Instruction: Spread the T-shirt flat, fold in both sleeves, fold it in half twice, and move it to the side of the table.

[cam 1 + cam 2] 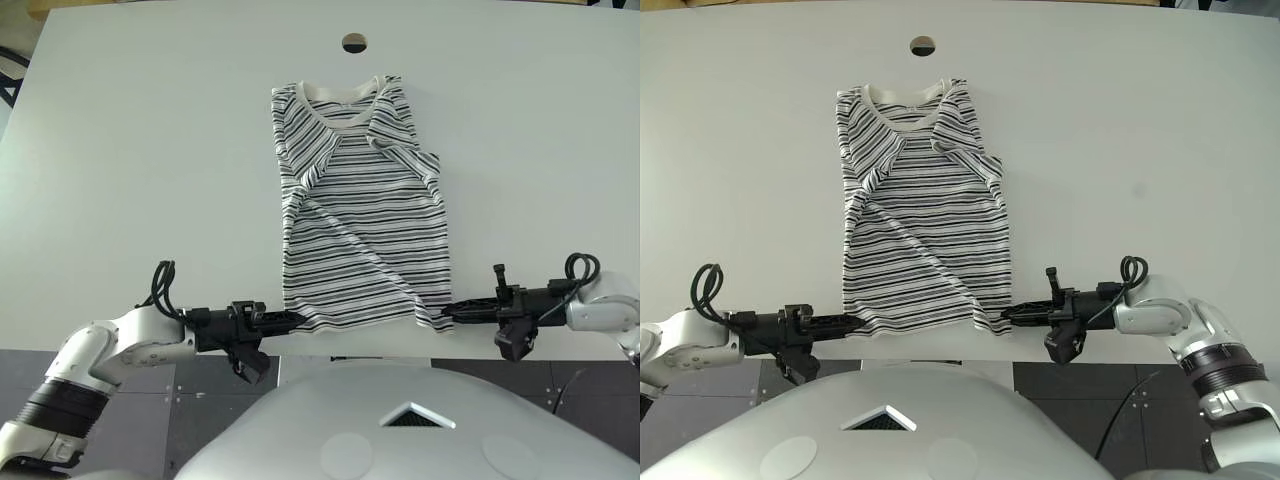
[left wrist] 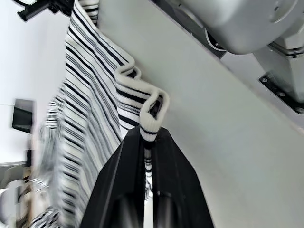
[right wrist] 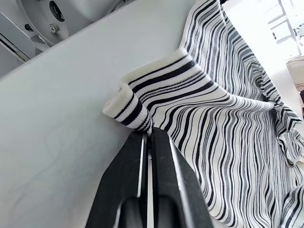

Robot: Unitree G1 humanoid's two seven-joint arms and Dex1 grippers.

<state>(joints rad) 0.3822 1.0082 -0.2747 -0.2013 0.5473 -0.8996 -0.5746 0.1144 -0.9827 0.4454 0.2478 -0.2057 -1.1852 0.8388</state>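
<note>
A black-and-white striped T-shirt (image 1: 362, 235) lies on the white table (image 1: 150, 180), collar at the far end, both sleeves folded in over the body. My left gripper (image 1: 296, 321) is shut on the hem's near left corner (image 2: 148, 129) at the table's front edge. At the near right corner (image 3: 129, 110) my right gripper (image 1: 447, 311) is shut on the hem. Both arms reach in from the sides, level with the front edge.
A round cable hole (image 1: 354, 43) sits in the table beyond the collar. Bare tabletop stretches to the left (image 1: 130, 200) and right (image 1: 540, 170) of the shirt. The table's front edge (image 1: 350, 345) runs just under the hem.
</note>
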